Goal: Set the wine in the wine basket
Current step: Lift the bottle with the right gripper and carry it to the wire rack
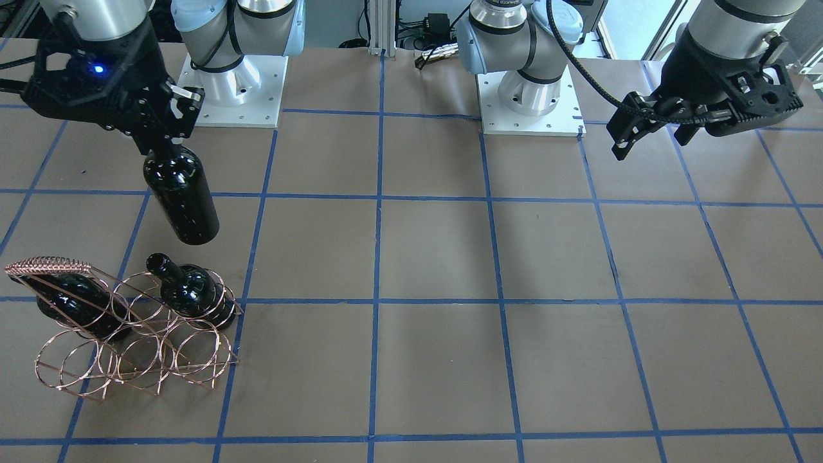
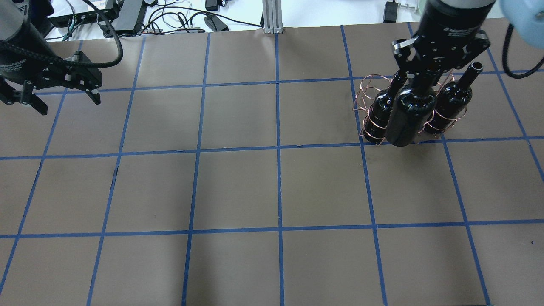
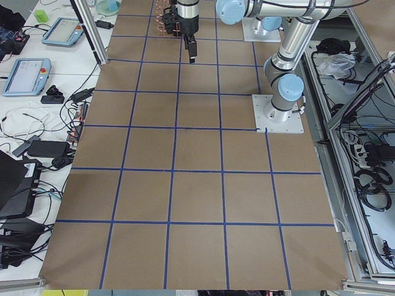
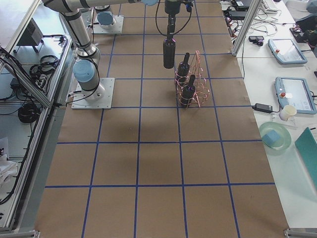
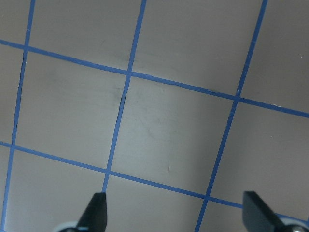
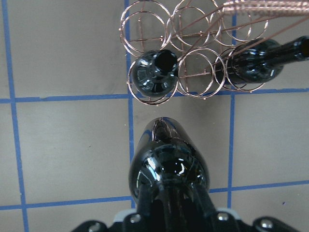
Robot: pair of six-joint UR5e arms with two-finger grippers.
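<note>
My right gripper (image 1: 168, 143) is shut on the neck of a dark glossy wine bottle (image 1: 182, 196), which hangs tilted in the air just behind the copper wire wine basket (image 1: 48, 265). The basket holds two look-alike bottles, one (image 1: 193, 292) in an end ring and one (image 1: 71, 299) under the woven handle. In the right wrist view the held bottle (image 6: 169, 174) is below the basket (image 6: 260, 7), with empty rings between the two stored bottles. My left gripper (image 1: 649, 135) is open and empty, far from the basket; its fingers (image 5: 96, 208) frame bare table.
The table (image 2: 238, 187) is brown paper with a blue tape grid. The two arm bases (image 1: 235, 90) stand on white plates at the robot's edge. Cables and power bricks (image 2: 127, 12) lie beyond the far edge.
</note>
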